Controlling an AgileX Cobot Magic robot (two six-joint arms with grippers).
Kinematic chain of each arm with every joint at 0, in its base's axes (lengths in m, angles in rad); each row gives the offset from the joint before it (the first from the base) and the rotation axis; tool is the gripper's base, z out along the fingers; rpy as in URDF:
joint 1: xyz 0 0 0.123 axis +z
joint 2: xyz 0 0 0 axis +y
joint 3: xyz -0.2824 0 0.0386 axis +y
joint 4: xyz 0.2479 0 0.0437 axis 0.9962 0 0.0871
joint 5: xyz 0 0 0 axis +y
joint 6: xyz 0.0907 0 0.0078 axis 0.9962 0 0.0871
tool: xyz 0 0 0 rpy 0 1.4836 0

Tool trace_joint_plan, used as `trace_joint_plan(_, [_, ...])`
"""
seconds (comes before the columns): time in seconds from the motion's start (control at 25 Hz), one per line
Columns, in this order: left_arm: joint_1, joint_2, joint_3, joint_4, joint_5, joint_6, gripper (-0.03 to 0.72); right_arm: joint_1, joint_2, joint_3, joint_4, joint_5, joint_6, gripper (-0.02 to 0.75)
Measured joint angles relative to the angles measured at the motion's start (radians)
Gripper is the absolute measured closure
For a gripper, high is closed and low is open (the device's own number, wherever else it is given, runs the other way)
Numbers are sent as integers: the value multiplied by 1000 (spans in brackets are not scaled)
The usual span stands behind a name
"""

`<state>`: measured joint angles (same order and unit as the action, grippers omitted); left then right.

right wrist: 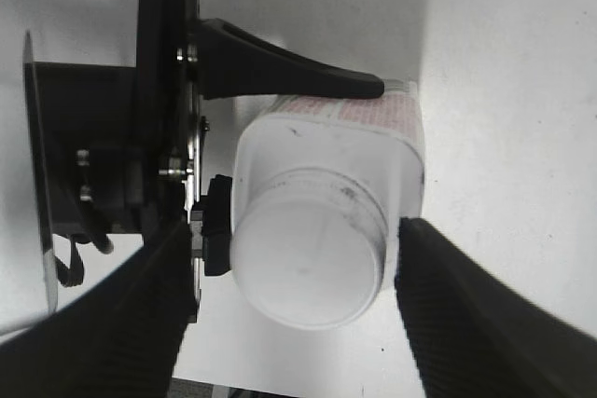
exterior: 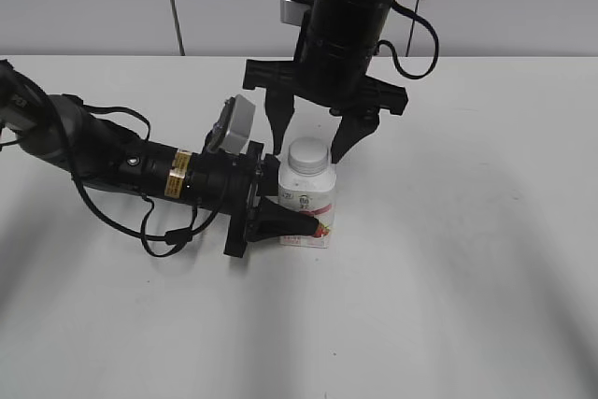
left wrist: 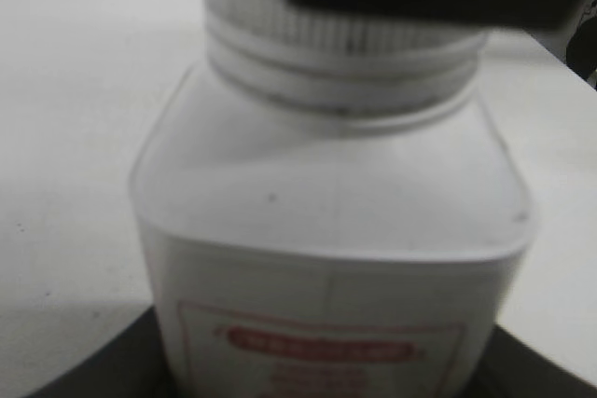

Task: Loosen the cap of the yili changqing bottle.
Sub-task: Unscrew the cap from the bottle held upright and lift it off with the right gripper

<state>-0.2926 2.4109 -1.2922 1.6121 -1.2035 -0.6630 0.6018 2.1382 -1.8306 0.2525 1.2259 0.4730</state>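
Observation:
The yili changqing bottle [exterior: 310, 201] stands upright on the white table, white with a pink-red label, and its round white cap [exterior: 308, 155] is on. My left gripper [exterior: 297, 201] comes in from the left and is shut on the bottle's body, one finger on each side. My right gripper [exterior: 308, 154] hangs down from above, open, with a finger on either side of the cap [right wrist: 308, 263] and a gap showing on at least one side. The left wrist view is filled by the bottle [left wrist: 326, 230] and its ribbed cap [left wrist: 345, 34], both blurred.
The white table [exterior: 467, 277] stretches out all round, with a pale wall behind it. The left arm's black body and cables [exterior: 140, 170] lie low across the table's left half. The right arm [exterior: 350, 16] comes down from the top middle.

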Motion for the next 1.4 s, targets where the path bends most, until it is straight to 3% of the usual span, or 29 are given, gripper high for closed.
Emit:
trace_joint_plan(0.88, [-1, 0, 0, -7, 2, -3, 311, 0, 19, 0, -10, 0, -3, 238])
trace_joint_plan(1.08, [-1, 0, 0, -10, 2, -3, 311, 0, 19, 0, -15, 0, -14, 331])
trace_joint_plan(1.4, [-1, 0, 1, -12, 3, -4, 311, 0, 19, 0, -15, 0, -127, 337])
